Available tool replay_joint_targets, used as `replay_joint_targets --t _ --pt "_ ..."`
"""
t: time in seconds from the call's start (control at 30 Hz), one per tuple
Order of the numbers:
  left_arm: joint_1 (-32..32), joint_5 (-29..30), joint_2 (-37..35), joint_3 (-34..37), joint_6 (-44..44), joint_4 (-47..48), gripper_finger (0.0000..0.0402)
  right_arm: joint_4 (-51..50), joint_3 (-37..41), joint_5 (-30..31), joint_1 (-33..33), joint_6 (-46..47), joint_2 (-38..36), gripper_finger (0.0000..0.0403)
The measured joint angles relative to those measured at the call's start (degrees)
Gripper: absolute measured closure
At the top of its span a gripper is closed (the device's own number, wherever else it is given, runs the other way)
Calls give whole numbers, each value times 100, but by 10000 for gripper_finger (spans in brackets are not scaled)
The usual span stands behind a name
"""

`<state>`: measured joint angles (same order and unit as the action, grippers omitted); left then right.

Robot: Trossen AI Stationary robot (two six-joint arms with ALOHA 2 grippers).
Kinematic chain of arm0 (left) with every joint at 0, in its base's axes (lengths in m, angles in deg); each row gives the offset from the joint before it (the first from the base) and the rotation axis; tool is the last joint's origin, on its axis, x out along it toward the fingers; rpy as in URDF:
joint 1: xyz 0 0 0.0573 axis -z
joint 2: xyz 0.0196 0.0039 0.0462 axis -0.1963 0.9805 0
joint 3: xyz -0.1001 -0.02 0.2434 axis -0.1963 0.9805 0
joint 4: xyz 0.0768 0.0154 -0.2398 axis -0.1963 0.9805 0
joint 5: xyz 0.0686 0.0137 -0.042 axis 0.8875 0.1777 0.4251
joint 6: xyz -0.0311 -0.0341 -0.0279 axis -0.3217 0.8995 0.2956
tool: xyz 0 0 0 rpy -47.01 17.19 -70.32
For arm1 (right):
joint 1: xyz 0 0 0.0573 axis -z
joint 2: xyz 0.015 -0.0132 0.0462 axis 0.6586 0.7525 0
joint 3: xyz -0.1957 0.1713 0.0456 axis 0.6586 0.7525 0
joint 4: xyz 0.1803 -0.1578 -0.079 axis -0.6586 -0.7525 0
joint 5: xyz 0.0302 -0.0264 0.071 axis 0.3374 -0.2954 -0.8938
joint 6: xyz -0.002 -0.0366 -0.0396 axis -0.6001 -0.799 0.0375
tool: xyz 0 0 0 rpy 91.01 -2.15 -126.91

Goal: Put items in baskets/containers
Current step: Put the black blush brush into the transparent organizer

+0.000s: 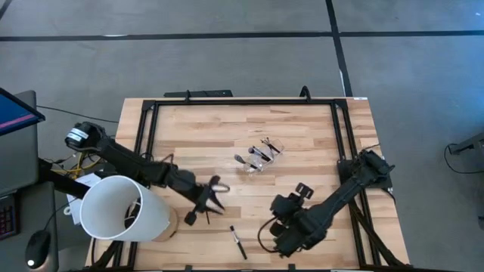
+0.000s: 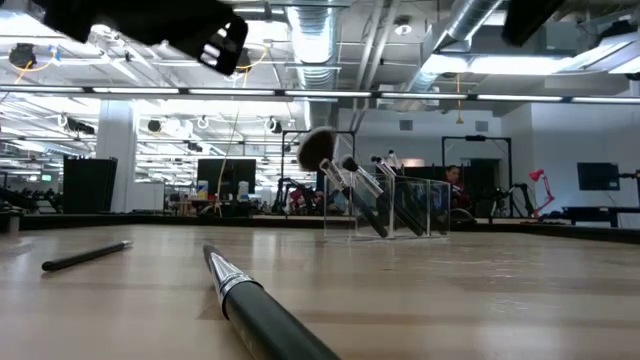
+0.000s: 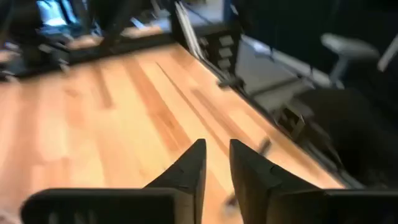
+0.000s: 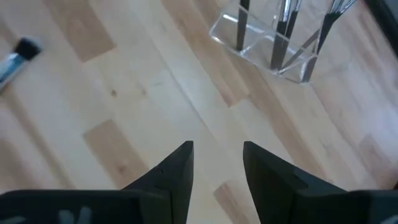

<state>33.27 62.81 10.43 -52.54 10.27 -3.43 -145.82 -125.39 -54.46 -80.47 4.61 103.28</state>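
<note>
Table [image 1: 227, 128]: pale wood planks, smooth, satin sheen. Clear container [image 2: 400, 205]: glossy transparent plastic (acrylic, prob.). Nearest brush [image 2: 262, 308]: dark semi-gloss handle w/ shiny metal ferrule. Big cylinder [image 1: 121, 208] at 8 o'clock: matt white, maybe paper or plastic.

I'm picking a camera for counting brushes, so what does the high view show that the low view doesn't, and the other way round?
Only the high view shows both arms whole, the left end effector and right end effector over the near part of the table, and the large white cylinder at the left edge. Only the low view shows the brushes standing tilted inside the clear container, one fluffy tip above its rim, plus the room behind with a person. Both show the container holding brushes and loose brushes lying on the wood, such as the thin stick.
</note>
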Motion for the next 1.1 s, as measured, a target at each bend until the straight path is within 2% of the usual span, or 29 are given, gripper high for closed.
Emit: replay_joint_targets --t 0.13,0.27,0.37,0.47,0.53,0.63,0.8,0.87,1.1 --pt "331 290 432 -94 -78 5 295 -63 0 -63 -59 -43 -199 265" --pt "431 648 791 -429 -263 -19 240 -87 85 -52 2 -217 -336 262" --pt "427 654 1010 -749 -609 18 205 55 453 -87 84 -296 -536 263" --pt "353 639 1138 -1081 -972 329 186 388 1051 -312 169 -307 -825 264" --pt "216 551 1209 -1282 -999 541 183 723 1572 -432 189 -307 -1087 264" --pt "-17 38 1306 -1449 -998 641 188 1702 2404 -537 178 -313 -1514 264" --pt "-212 -522 1411 -1445 -983 844 201 3361 3565 -534 113 -522 -1996 264" --pt "-240 -618 1472 -1440 -892 893 203 3878 3840 -543 116 -644 -2041 263" --pt "-316 -1118 1776 -1597 -779 887 206 4350 4017 -629 309 -941 -2010 263"
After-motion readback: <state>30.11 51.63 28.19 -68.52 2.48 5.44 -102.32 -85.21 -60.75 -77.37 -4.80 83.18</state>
